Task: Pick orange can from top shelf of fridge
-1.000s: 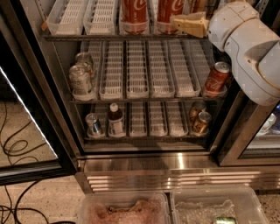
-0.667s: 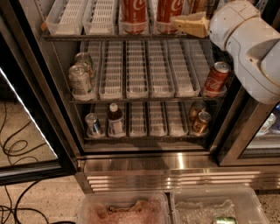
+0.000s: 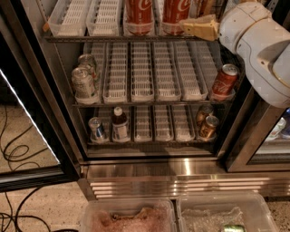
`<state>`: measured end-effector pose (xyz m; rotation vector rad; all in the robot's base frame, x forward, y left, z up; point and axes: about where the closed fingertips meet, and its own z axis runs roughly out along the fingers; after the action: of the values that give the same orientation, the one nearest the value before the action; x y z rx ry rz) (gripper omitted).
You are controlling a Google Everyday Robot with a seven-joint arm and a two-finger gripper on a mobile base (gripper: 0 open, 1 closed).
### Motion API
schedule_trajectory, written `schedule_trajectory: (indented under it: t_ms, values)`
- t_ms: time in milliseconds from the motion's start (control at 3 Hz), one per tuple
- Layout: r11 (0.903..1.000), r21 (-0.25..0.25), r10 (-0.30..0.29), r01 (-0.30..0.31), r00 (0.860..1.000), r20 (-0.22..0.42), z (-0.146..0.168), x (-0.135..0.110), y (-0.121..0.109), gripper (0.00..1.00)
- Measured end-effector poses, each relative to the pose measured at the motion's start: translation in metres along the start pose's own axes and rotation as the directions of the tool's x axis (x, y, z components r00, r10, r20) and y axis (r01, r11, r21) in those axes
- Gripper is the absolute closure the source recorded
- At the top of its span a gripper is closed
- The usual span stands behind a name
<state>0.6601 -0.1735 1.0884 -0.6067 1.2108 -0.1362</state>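
The fridge (image 3: 54,113) stands open in front of me. Its top shelf (image 3: 90,39) has white slotted lanes and holds two red Coca-Cola cans (image 3: 138,16). An orange-amber can (image 3: 205,6) shows at the top edge on the right of that shelf, largely hidden behind my gripper. My gripper (image 3: 195,26), with tan fingers (image 3: 204,28) on a white arm, reaches in from the right at top-shelf height. It sits just below and in front of the orange can, its tip next to the right Coca-Cola can (image 3: 176,16).
The middle shelf holds pale silver cans (image 3: 84,84) at the left and a red can (image 3: 224,80) at the right. The bottom shelf holds a can (image 3: 96,129), a bottle (image 3: 119,124) and amber cans (image 3: 208,127). Two plastic bins (image 3: 129,217) and floor cables (image 3: 18,149) lie below.
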Motion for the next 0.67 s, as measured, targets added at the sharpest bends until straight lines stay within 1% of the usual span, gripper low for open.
schedule_trajectory:
  t_ms: [333, 667]
  values:
    - [0.9997, -0.008, -0.023, 0.023, 1.000, 0.013, 0.0001, -0.0037, 0.0003, 0.00]
    - [0.9979, -0.052, -0.036, 0.038, 0.999, 0.030, 0.0013, -0.0087, 0.0083, 0.00]
